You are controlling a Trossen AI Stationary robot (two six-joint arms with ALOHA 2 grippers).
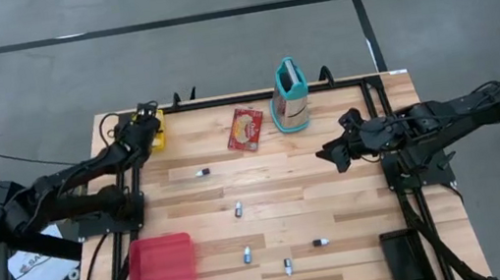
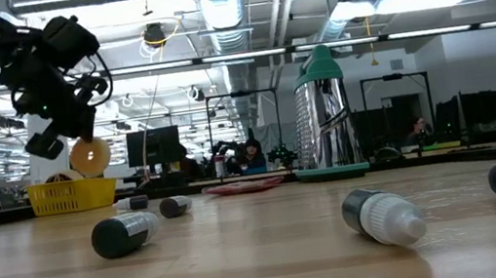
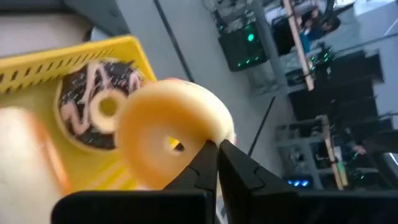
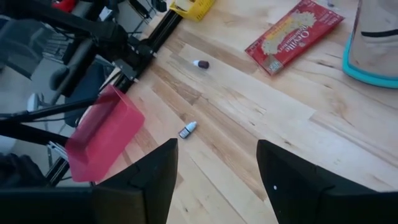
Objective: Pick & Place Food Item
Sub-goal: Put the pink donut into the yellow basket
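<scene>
Over yellow basket (image 3: 37,68): doughnut (image 3: 165,140) pinched in left tool (image 3: 217,152).

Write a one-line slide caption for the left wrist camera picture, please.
The left hand, shut on a plain yellow doughnut, holds it above a yellow basket containing a chocolate-iced doughnut.
</scene>
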